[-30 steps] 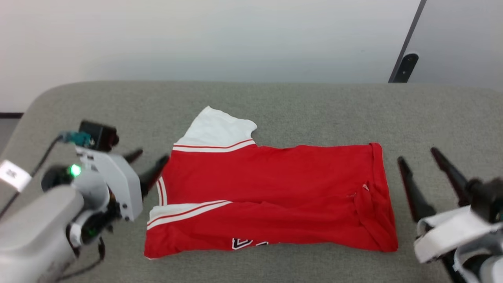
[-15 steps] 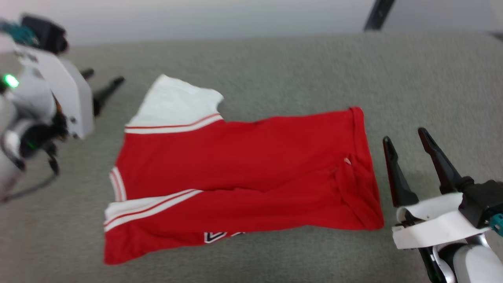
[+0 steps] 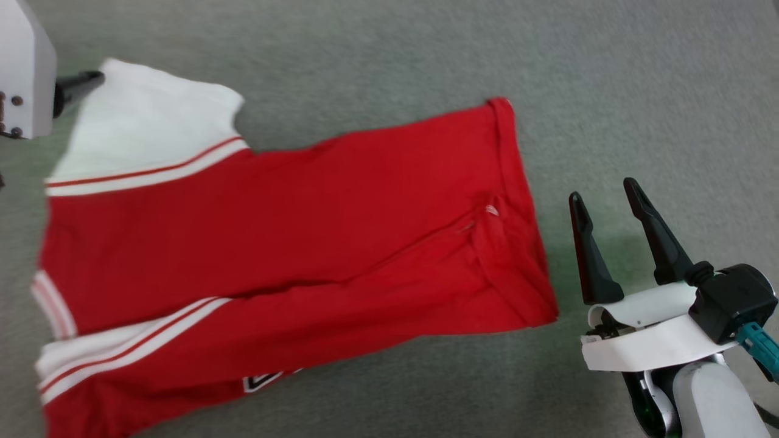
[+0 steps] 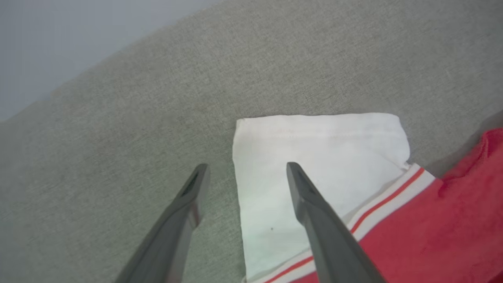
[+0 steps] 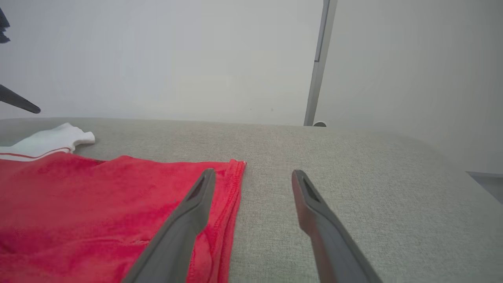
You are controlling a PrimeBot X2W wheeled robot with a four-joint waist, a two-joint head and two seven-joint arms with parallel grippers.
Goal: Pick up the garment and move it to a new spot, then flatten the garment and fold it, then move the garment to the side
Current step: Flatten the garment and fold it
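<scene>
Hovering, nothing gripped | left jaws wide open, empty, straddling garment sleeve edge | right jaws wide open, empty, hem just beside their left finger | garment looks half-folded on bench; I'd guess finishing the fold and the side move are left

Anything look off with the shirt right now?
The shirt is only part folded: one white sleeve sticks out past the red body at its far left corner, and the hem by the right gripper is bunched and creased. No tear or spill shows.
</scene>
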